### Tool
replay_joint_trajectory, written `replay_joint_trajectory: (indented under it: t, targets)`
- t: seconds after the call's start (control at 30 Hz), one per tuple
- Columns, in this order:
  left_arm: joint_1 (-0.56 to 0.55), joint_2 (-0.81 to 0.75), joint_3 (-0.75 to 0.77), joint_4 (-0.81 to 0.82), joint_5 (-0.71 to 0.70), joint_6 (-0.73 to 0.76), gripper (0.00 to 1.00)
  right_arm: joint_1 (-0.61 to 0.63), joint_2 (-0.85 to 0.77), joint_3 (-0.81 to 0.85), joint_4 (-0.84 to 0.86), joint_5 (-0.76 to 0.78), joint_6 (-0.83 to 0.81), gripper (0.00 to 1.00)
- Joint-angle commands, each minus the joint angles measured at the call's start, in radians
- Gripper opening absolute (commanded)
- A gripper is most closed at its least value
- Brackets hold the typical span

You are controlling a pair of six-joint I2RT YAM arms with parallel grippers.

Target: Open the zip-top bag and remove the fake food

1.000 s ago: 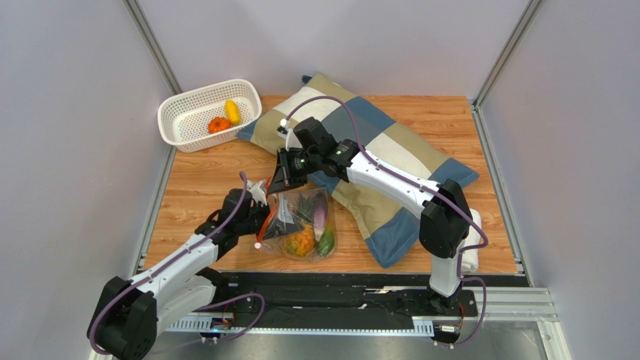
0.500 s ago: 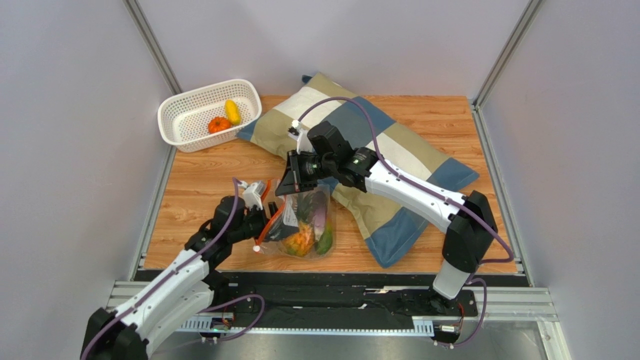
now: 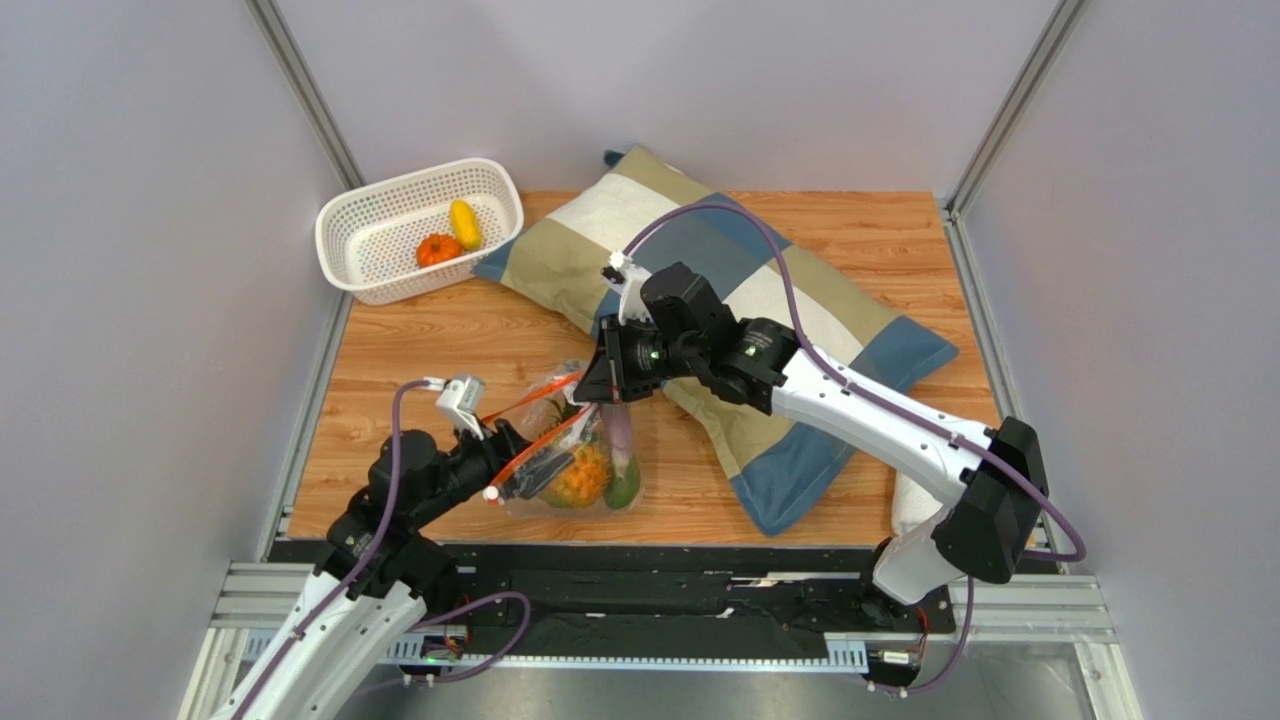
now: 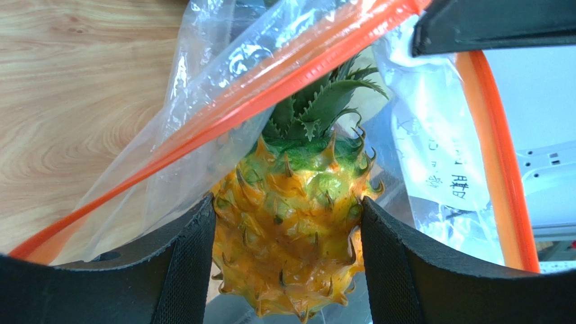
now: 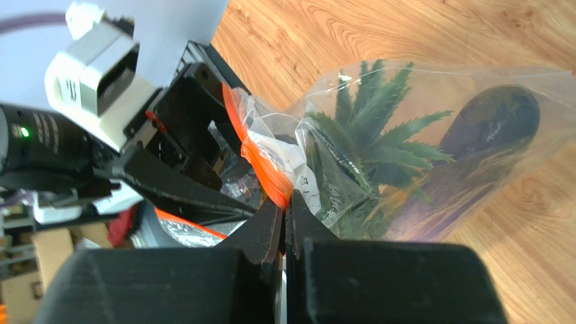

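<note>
Top view: the zip-top bag (image 3: pixel 562 396) lies on the worktop (image 3: pixel 398 375) close to its near edge, left of the middle, with its mouth turned to the left; through the clear plastic show the pineapple (image 3: pixel 579 474), a green mango (image 3: pixel 622 482) and a purple eggplant (image 3: pixel 621 435); the left gripper (image 3: pixel 511 458) reaches into the mouth, and the right gripper (image 3: pixel 604 387) comes in from over the pillow (image 3: pixel 781 285) to the bag's far rim; the pillow lies slantwise from the far edge toward the right near corner; in the far left corner stands a white basket (image 3: pixel 361 225) holding an orange-red round fruit (image 3: pixel 439 249) and a yellow piece (image 3: pixel 466 224), well apart from the bag.

Left wrist view: the left gripper (image 4: pixel 287 206) is inside the bag, its two black pads (image 4: pixel 189 270) pressed against either flank of the pineapple (image 4: pixel 291 236), so it grips the fruit; the green crown points away from the camera; the orange zip strip (image 4: pixel 270 94) runs across above the crown, pulled taut.

Right wrist view: the right gripper (image 5: pixel 285 202) has its fingers closed tight together on the bag's rim, right at the orange strip; beyond them the bag (image 5: pixel 541 88) rests on the wood, with the pineapple's green crown and the dark eggplant (image 5: pixel 493 121) inside; the left arm's black fingers enter the mouth from the left.
</note>
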Motion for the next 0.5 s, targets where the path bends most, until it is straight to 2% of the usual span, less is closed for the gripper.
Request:
replay_joint_trajectory:
  t: [0.0,0.1,0.13,0.17,0.23,0.33,0.37,0.43,0.47]
  targets:
    - [-0.001,0.018,0.076,-0.041,-0.101,-0.103,0.0,0.005,-0.031,0.101,-0.101,0.117,-0.195,0.0]
    - [0.0,0.115,0.098,0.039,-0.08,-0.135,0.0,0.063,0.029,0.169,-0.182,0.103,-0.2,0.37]
    - [-0.001,0.139,0.107,0.052,-0.074,-0.143,0.0,0.081,0.029,0.167,-0.197,0.12,-0.19,0.62]
    - [-0.001,0.159,0.133,0.045,-0.081,-0.141,0.0,0.084,0.023,0.146,-0.199,0.158,-0.175,0.7]
    - [0.0,0.186,0.15,0.02,-0.106,-0.147,0.0,0.084,-0.04,0.044,-0.187,0.21,-0.109,0.83]
    - [0.0,0.172,0.147,0.011,-0.135,-0.166,0.0,0.083,-0.193,-0.099,-0.113,0.272,-0.048,0.91]
    - [0.0,0.169,0.153,-0.003,-0.137,-0.166,0.0,0.083,-0.233,-0.198,-0.075,0.284,-0.042,0.94]
    - [0.0,0.17,0.165,-0.021,-0.128,-0.176,0.0,0.083,-0.346,-0.309,-0.033,0.272,-0.075,0.97]
    - [0.0,0.17,0.18,-0.045,-0.118,-0.181,0.0,0.083,-0.382,-0.428,0.018,0.26,-0.097,0.99]
